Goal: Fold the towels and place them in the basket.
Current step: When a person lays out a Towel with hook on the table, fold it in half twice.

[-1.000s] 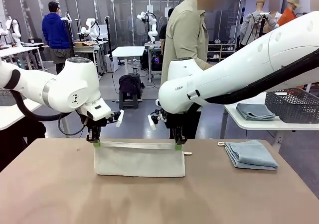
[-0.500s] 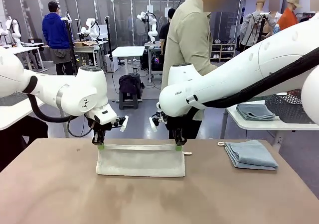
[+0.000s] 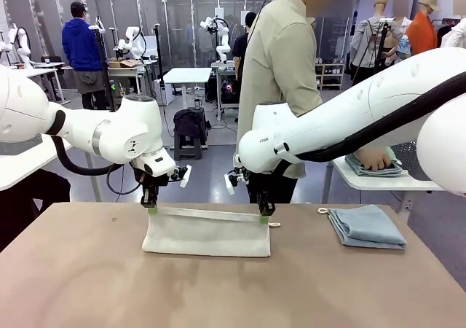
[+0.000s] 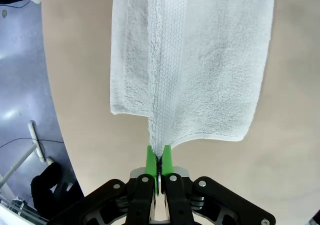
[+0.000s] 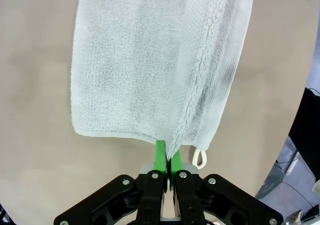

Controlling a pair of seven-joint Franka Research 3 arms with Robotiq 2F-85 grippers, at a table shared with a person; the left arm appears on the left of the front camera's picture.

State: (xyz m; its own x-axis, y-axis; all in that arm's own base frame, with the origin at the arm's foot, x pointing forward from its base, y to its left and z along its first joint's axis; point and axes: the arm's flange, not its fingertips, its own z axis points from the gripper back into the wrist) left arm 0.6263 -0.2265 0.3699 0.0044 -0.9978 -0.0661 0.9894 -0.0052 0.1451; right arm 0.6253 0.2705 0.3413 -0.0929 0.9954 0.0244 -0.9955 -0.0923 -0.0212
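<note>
Cream terry towel (image 3: 207,232) hangs between your grippers: left gripper (image 3: 151,208) and right gripper (image 3: 263,215) each pinch a top corner, its lower edge on the tan table (image 3: 218,291). Right lies a folded blue-grey towel (image 3: 366,226); beyond stands a person (image 3: 280,58).

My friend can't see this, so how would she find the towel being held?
Start at the brown table. At its far middle, a cream-white terry towel is stretched between the left gripper and right gripper. Unlike the folded blue-grey towel lying flat to its right, it is pale and held up.
</note>
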